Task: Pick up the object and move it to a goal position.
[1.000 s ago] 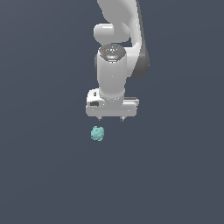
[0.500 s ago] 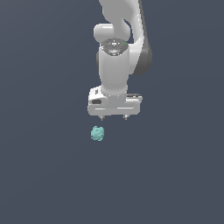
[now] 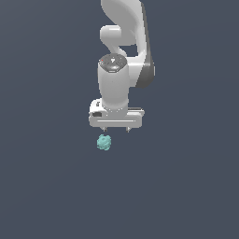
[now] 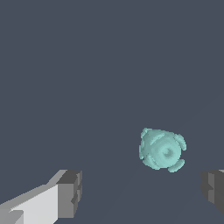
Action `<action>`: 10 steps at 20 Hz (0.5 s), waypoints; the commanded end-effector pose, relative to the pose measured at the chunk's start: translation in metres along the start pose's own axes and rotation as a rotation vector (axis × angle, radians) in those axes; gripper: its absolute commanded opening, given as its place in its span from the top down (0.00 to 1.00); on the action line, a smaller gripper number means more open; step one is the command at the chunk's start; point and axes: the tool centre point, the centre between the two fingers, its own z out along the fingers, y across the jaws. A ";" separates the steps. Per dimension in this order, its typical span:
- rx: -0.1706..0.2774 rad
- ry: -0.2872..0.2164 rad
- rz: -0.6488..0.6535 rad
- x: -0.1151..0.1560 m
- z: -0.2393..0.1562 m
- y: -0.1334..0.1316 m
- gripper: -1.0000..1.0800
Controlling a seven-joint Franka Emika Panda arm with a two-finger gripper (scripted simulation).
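We note the object [image 3: 104, 142]: a small teal blob, rounded, with raised bumps around its edge, far narrower than the gripper [image 3: 116, 130]. In the wrist view the object [image 4: 162, 149] shows a smooth domed centre ringed by lumps. We can read no writing or labels anywhere.

It lies on the dark grey floor [image 3: 46, 186], just below the gripper and toward the exterior view's left. The fingers [image 4: 70, 194] stand wide apart and hold nothing; the object is not between them.

Against the earlier frames, the arm [image 3: 122, 42] has leaned further over and the gripper sits closer above the object, which has not moved.
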 end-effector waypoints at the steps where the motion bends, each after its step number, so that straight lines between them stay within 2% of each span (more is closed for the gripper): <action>1: -0.002 -0.010 0.037 -0.002 0.019 0.015 0.04; 6: -0.008 -0.030 0.118 -0.010 0.059 0.048 0.04; 10: -0.013 -0.039 0.155 -0.015 0.078 0.063 0.04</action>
